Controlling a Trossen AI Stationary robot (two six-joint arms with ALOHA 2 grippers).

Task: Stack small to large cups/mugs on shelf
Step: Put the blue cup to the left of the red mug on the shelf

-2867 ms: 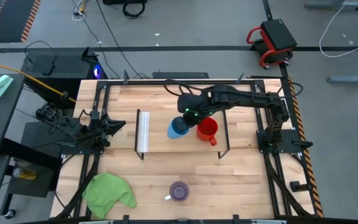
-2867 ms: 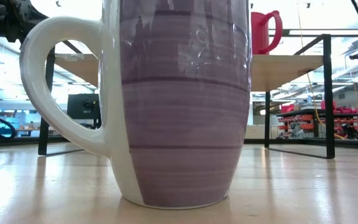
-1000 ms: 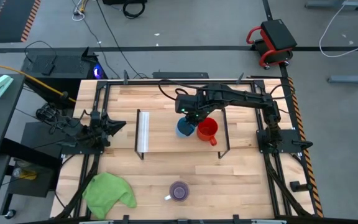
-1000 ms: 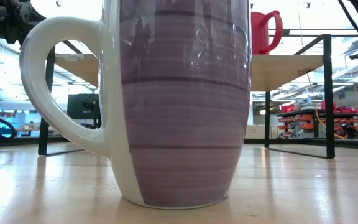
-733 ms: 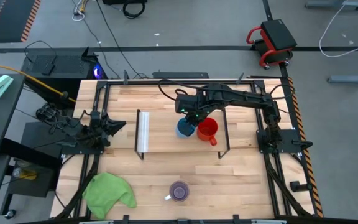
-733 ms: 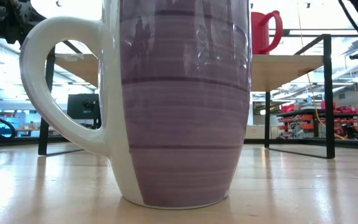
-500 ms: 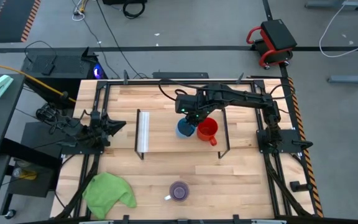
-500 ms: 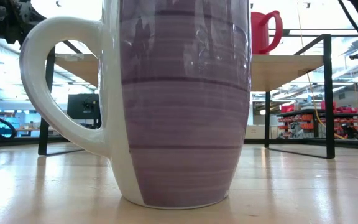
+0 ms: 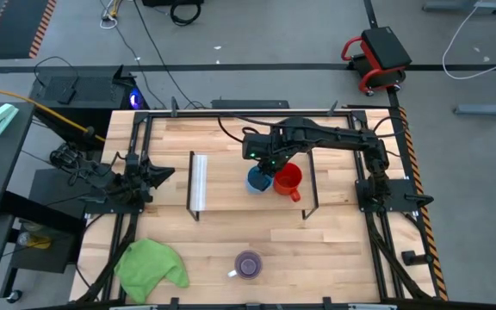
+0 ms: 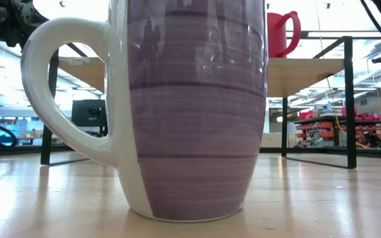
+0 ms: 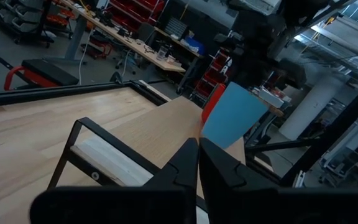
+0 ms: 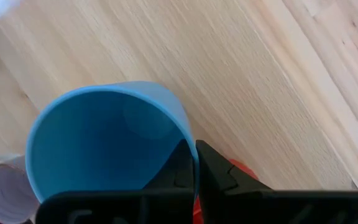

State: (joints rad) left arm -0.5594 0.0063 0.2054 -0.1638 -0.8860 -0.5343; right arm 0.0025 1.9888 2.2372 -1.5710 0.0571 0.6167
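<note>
The right gripper [image 9: 263, 165] pinches the blue cup [image 9: 257, 180] by its rim over the shelf [image 9: 231, 185]; the red mug [image 9: 288, 179] sits just at three o'clock, touching or nearly.

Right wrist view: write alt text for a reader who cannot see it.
The right gripper pinches the rim of the light-blue cup between its fingers, seen from above over the light-wood shelf. A sliver of the red mug shows beside the fingers.
</note>
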